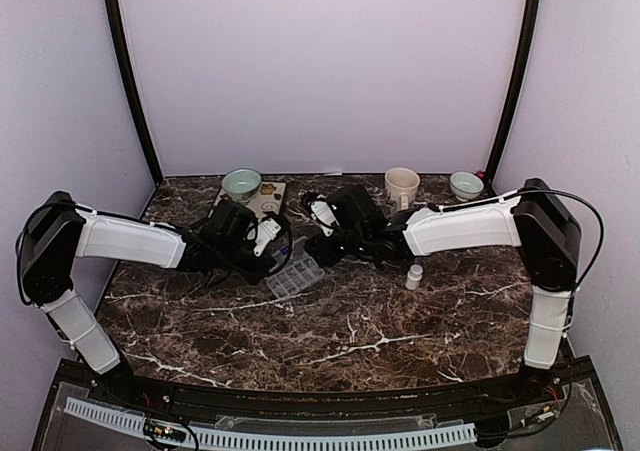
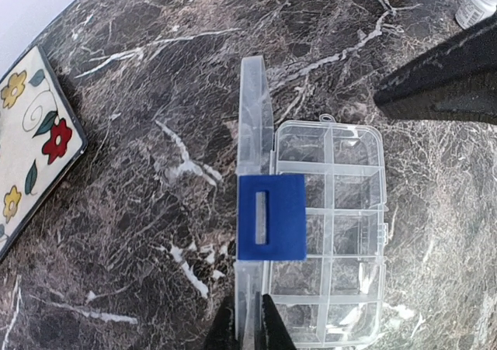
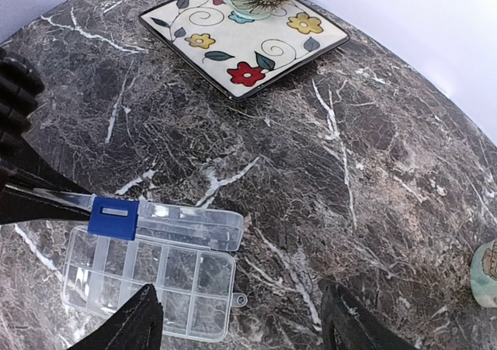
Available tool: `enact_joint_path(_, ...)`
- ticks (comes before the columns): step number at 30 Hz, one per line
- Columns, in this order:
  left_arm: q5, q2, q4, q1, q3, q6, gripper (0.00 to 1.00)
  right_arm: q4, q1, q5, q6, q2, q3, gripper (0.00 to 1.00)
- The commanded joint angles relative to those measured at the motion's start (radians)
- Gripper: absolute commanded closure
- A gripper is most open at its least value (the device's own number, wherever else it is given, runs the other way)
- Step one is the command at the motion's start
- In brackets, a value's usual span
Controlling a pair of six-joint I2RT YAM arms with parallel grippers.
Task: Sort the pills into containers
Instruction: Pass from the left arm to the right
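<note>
The organizer [image 2: 330, 233] lies near the middle of the bench [image 1: 380, 321], between the two arms. Its lid [image 2: 252, 117] stands upright along the side toward the left arm, pinched at its edge by the closed left claw [image 2: 248, 330]. The right claw [image 3: 242, 311] hangs close by on the right, jaws wide apart with nothing in them. Every cell that shows looks empty and no loose pill is visible. I judge that only the opening is done and all the sorting is left. A white bottle [image 1: 413, 276] stands further right.
</note>
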Motion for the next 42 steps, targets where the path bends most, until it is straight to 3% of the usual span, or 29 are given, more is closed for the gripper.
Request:
enact_joint_path(1,0.087,0.01,-0.008,0.025,0.057,0.102,1.0,0.028,-0.033,-0.042,-0.121,0.01,0.015,0.28)
enact_joint_path(13,0.169,0.036,-0.06,0.053,0.113,0.265,1.0,0.039,-0.082,-0.192,-0.248,-0.016,-0.049,0.28)
enact_joint_path(31,0.3,0.045,-0.122,0.053,0.164,0.399,1.0,0.066,-0.124,-0.273,-0.344,-0.012,-0.065,0.29)
enact_joint_path(42,0.367,0.011,-0.09,0.053,0.125,0.457,1.0,0.06,-0.155,-0.448,-0.35,0.004,-0.033,0.36)
